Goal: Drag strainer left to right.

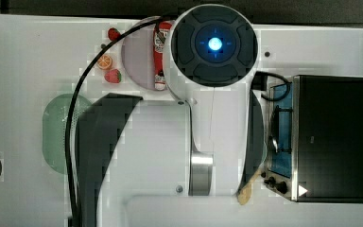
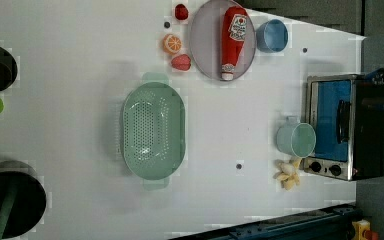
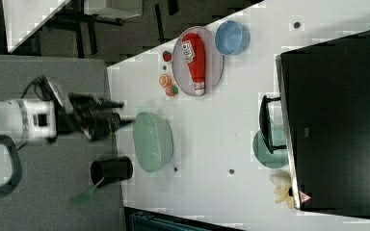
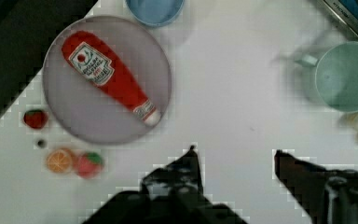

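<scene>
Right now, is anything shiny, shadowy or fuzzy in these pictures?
Top view: the arm's light glows bright blue. Left view: the strainer casts a soft grey shadow on the table. Wrist view: the mug and its handle look smeared, while the ketchup bottle looks sharper.

1. a white table [image 2: 70,100] bears everything.
2. a greyish plate [image 2: 207,55] holds a red ketchup bottle [image 2: 231,42] lying flat.
3. a blue bowl [image 2: 271,35] sits just beside the plate.
4. two strawberries [image 2: 181,62] and an orange slice [image 2: 172,43] lie near the plate's other edge.
5. a toaster oven [image 2: 345,127] stands at the left view's right, blue glass door facing the table.
6. a green mug [image 2: 296,139] stands just beside the oven, with a banana [image 2: 286,173] near it.
7. two black pots [image 2: 10,200] sit at the left view's left edge.
</scene>
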`<state>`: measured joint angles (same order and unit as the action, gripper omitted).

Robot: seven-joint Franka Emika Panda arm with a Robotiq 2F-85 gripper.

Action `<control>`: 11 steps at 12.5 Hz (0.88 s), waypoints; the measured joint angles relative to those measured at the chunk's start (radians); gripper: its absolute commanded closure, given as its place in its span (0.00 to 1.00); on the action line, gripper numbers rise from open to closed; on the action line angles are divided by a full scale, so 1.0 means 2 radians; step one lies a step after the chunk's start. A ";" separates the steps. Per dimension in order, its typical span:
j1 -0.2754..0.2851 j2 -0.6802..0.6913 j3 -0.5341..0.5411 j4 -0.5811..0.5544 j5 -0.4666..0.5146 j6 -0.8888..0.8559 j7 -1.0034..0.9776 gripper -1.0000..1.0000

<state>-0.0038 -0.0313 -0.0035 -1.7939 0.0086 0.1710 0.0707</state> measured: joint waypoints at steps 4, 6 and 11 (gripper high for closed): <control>0.007 -0.211 -0.036 -0.144 -0.028 -0.121 0.013 0.00; -0.009 -0.273 -0.038 -0.140 -0.028 -0.111 0.015 0.00; 0.011 -0.242 0.021 -0.104 -0.023 -0.064 0.043 0.00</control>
<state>0.0175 -0.5151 0.0392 -2.0020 -0.0371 0.0432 0.1573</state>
